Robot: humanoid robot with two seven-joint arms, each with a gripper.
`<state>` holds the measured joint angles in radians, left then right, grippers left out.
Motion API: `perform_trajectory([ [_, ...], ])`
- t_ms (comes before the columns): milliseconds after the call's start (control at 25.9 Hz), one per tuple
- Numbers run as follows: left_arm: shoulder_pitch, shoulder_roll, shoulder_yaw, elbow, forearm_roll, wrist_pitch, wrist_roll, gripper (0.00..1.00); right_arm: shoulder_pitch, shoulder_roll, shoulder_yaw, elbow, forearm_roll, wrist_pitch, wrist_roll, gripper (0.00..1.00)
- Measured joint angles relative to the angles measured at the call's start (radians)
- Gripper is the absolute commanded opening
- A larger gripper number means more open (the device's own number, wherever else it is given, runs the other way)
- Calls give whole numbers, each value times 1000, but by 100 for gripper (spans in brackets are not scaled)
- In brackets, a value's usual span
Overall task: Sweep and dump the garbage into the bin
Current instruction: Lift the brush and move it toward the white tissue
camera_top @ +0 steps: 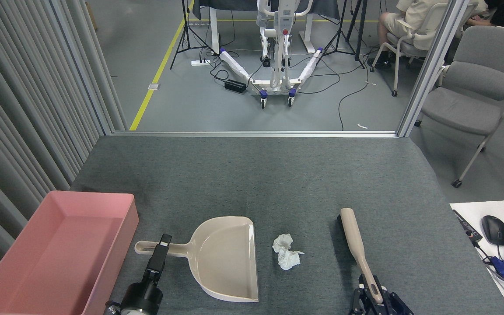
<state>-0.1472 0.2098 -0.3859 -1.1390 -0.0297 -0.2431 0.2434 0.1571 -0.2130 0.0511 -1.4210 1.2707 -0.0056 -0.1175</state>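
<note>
Bottom edge cuts off both arms. Right gripper [376,297] at lower right is clamped on the brush [357,249] handle; left gripper [161,249] at lower left sits on the dustpan [225,258] handle, but it's too dark and end-on to tell if it's closed. The tissue wad [286,256] lies between dustpan mouth and brush, touching neither. Pink bin [116,245] hugs the bottom-left corner, partly cropped. Plenty of bare grey mat [252,175] behind. No readable writing anywhere.

Single head-mounted view, aimed forward and down over grey table [278,175]; near edge close, far floor [234,100] distant, bottom corners possibly cropped.
</note>
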Motion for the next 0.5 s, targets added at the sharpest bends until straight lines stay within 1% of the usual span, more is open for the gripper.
perform_trajectory([
  [309, -14, -3, -1, 31, 2, -3, 0, 99, -1, -2, -1, 0, 3, -26, 6, 0],
  [503, -19, -3, 1, 50, 2, -3, 0, 99, 2, -2, 3, -8, 11, -76, 13, 0],
])
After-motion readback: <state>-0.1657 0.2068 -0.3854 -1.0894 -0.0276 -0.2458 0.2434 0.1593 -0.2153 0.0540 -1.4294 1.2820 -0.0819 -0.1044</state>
